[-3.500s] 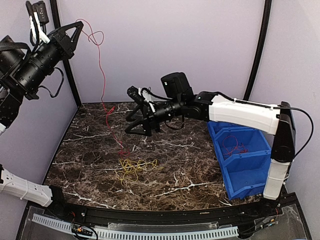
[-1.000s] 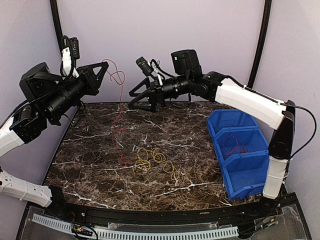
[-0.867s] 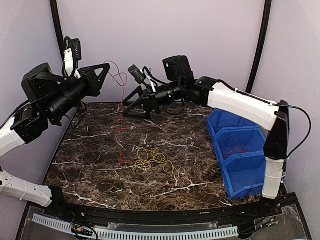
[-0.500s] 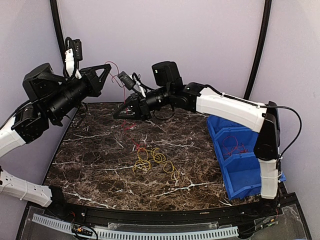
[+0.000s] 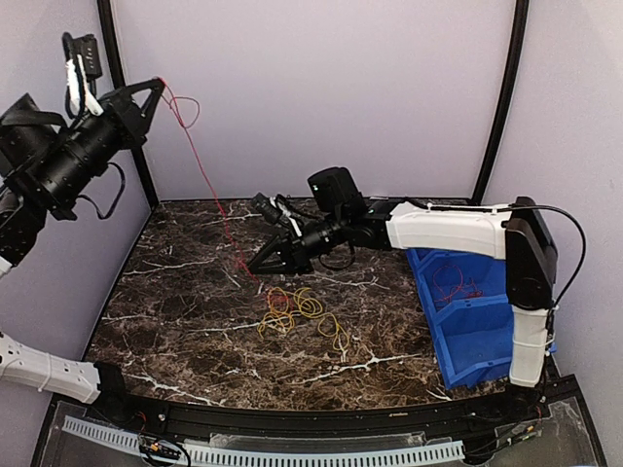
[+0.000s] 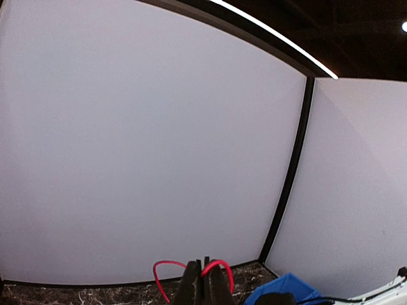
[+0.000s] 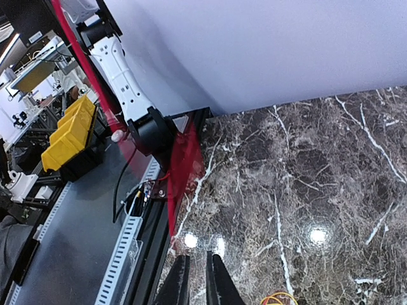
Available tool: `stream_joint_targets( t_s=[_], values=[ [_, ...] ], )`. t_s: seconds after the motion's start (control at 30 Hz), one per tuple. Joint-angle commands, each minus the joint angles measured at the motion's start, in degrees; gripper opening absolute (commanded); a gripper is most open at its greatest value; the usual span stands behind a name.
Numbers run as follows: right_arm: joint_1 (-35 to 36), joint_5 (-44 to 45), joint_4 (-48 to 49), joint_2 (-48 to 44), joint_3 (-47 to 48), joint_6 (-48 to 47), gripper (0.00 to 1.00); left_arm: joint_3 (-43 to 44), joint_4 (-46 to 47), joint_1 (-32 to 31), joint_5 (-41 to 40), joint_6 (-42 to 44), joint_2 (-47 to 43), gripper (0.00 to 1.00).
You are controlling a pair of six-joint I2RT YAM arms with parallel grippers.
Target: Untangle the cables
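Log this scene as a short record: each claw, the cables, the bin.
left claw: high at the upper left, shut on the red cable
right claw: low over the table, slightly open beside the red cable
red cable: running from the left claw down beside the right claw
yellow cable: loose coils on the table near the right claw, not held
blue bin: right side of the table, with a thin red wire inside
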Motion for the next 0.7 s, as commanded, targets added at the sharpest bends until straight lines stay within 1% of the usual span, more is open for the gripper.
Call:
stream_joint_targets(
  t_s=[0.0, 0.17, 0.2, 0.23, 0.27, 0.33, 0.5, 0.67],
  values=[
    [-0.2, -0.1, -2.4, 3.3, 0.6, -1.6, 0.13, 3.7, 5.7, 0.3, -1.6, 2.2, -2.5, 0.0],
    [-0.2, -0.6, -2.5, 5.3, 1.2, -1.1, 0.11, 4.1, 5.5, 0.3, -1.2, 2.0, -2.1, 0.0],
    [-0.2, -0.6, -2.5, 5.4, 1.2, -1.0, 0.11, 4.2, 5.5, 0.3, -1.1, 2.0, -2.1, 0.0],
    [-0.2, -0.4, -2.5, 5.4, 1.2, -1.4, 0.14, 4.3, 5.5, 0.3, -1.1, 2.0, -2.0, 0.0],
    [-0.2, -0.2, -2.8, 5.2, 1.2, -1.9, 0.18, 4.4, 5.4, 0.3, -1.0, 1.9, -2.0, 0.0],
    [-0.1, 1.1, -3.6, 4.6, 1.3, -3.6, 0.29, 4.5, 5.2, 0.3, -0.9, 1.8, -1.9, 0.0],
    [1.0, 8.6, -6.3, 2.5, 3.0, -9.3, 0.56, 5.2, 4.5, 0.3, -0.2, 1.5, -1.5, 0.0],
    [2.2, 7.8, -5.4, 2.8, 5.9, -10.2, 0.79, 6.1, 4.2, 0.3, 0.9, 0.7, -0.8, 0.0]
  ],
)
